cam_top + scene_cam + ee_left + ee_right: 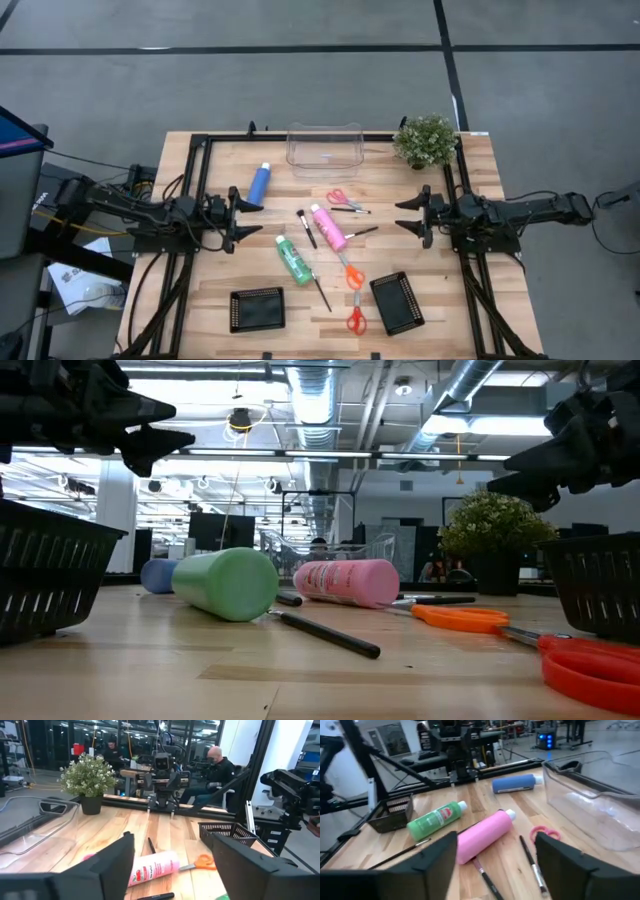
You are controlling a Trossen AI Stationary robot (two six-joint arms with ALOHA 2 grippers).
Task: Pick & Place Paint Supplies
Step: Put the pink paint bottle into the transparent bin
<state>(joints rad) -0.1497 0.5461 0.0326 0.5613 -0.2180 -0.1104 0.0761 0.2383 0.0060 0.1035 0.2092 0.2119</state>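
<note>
Right then, both claws were spread wide and held nothing. The left claw [248,220] hung above the wooden bench [220,275] near the blue paint bottle with a white cap [259,184]. The right claw [412,215] waited on the other side, near the small green potted plant [425,139]. The pink paint bottle [328,227] and the green paint bottle [293,258] lay flat in the middle of the bench. 4 thin dark brushes [306,228] lay close around them. The clear plastic bin [324,148] stood at the far edge with nothing in it.

All 3 bottles were round and lay on their sides, so a bump could make one roll away. The brushes were thin and flat, so a claw could slip off them. The orange scissors [351,274] lay close by and could get pushed.
</note>
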